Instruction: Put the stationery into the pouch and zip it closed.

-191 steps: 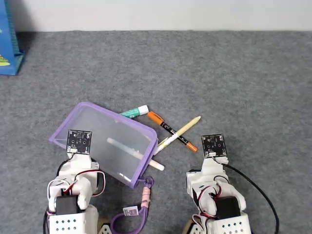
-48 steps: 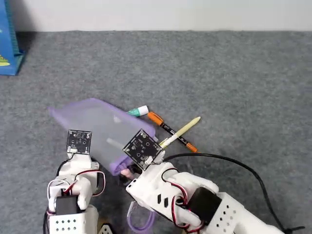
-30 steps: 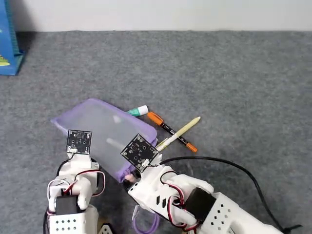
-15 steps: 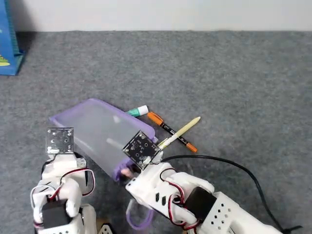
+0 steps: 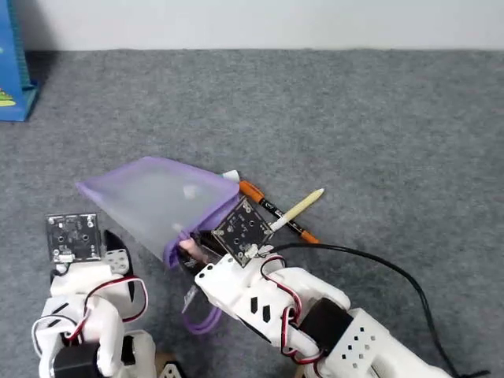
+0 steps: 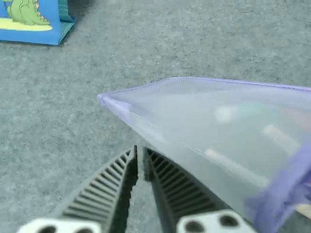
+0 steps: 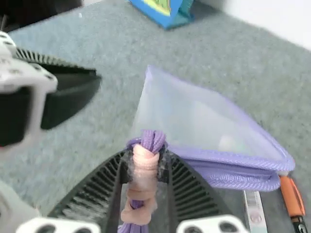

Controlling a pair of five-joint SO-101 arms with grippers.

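We saw the right claw [image 7: 146, 156] clamped on the pink toggle [image 7: 144, 167] of the purple cord [image 7: 146, 141], with the translucent purple pouch [image 5: 153, 197] just beyond it, left of centre on the grey mat [image 5: 378, 118]. The left claw [image 6: 141, 153] sat with its fingers together by the pouch's near left edge (gripping nothing). An orange marker [image 5: 272, 209] and a cream pen [image 5: 303, 203] lay crossed just right of the pouch; a white pen [image 6: 233, 166] showed under it

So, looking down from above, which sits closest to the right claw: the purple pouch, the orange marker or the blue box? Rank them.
1. Purple pouch: its pink pull is clamped in the right gripper.
2. Orange marker: just beyond the pouch.
3. Blue box: far off at the table's left edge.
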